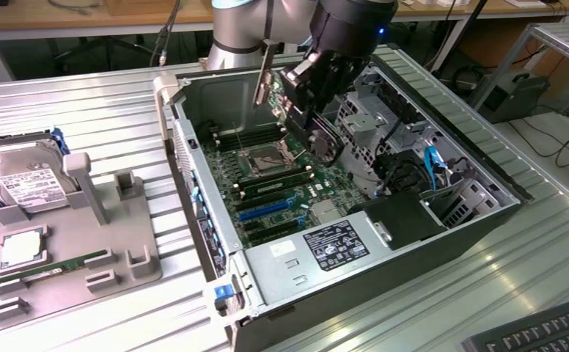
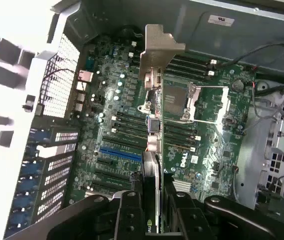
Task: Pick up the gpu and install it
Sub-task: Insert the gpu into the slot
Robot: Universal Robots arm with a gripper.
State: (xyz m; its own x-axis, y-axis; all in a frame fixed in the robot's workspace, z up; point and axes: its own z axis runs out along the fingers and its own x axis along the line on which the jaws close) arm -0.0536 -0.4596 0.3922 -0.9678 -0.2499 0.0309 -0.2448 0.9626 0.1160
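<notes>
The gpu [image 1: 264, 72] hangs edge-on above the open computer case [image 1: 441, 238], silver end bracket leading, and my gripper [image 1: 309, 99] is shut on its dark body. In the wrist view the gpu [image 2: 153, 60] runs straight away from my gripper [image 2: 151, 200], one finger on each face of the card. The card floats over the green motherboard [image 2: 216, 150], near the CPU socket [image 2: 204, 102] and clear of the board. The blue expansion slot [image 2: 121, 154] lies to one side of the card, nearer the case's rear grille; the same blue expansion slot [image 1: 265, 210] sits lower on the board in the exterior view.
A grey parts tray [image 1: 133, 238] at the exterior view's left holds a silver hard drive [image 1: 26, 183], a boxed chip [image 1: 20, 249] and a green RAM stick [image 1: 55, 265]. Inside the case are the power supply [image 1: 328, 246], drive cage [image 1: 372, 121] and blue cables [image 1: 431, 161].
</notes>
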